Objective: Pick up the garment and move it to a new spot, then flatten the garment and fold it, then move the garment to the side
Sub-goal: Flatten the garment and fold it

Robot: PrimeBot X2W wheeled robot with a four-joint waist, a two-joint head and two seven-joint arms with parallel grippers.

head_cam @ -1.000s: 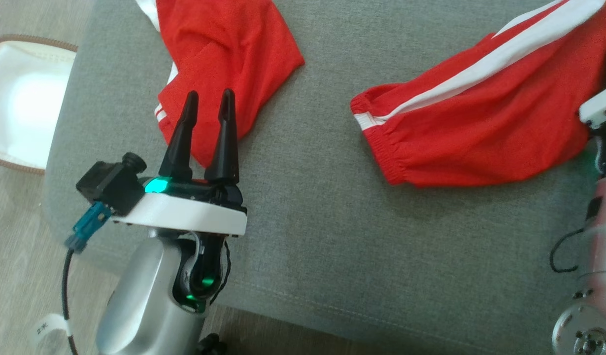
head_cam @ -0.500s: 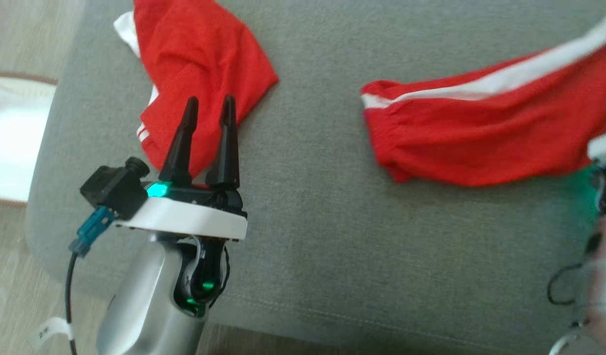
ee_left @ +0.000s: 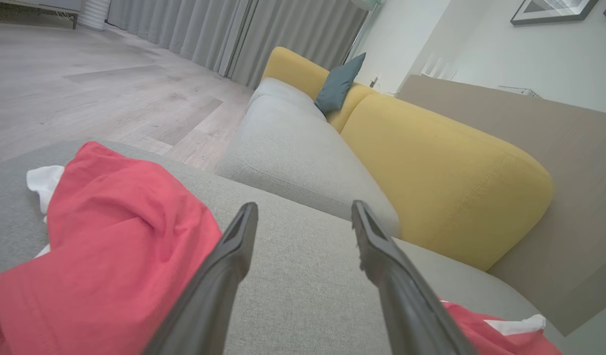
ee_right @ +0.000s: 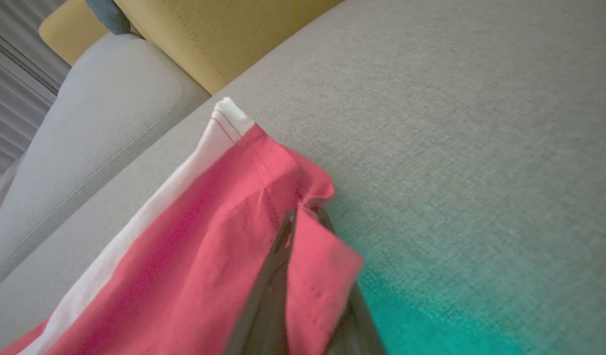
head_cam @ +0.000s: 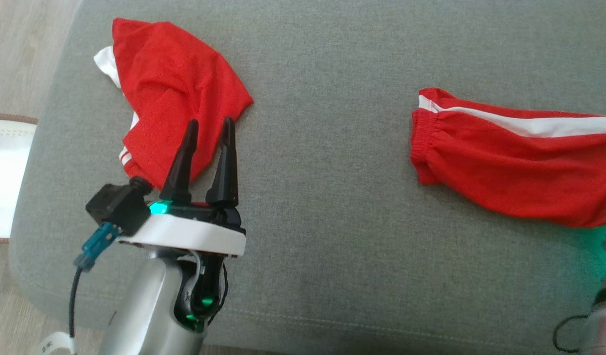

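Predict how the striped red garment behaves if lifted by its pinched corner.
Likely floppy: the striped red garment folds limply over the right end effector. Probably light, the cloth looks thin. Its free end may drag on the grey cushion.

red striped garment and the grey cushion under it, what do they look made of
Red striped garment: thin, matte cloth, perhaps sports knit; soft creases, gathered elastic hem. Grey cushion: coarse matte woven upholstery; visible weave grain, stitched seam.

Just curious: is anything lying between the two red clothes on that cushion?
Nothing: in the head view, bare grey cushion lies between the crumpled cloth and the striped cloth.
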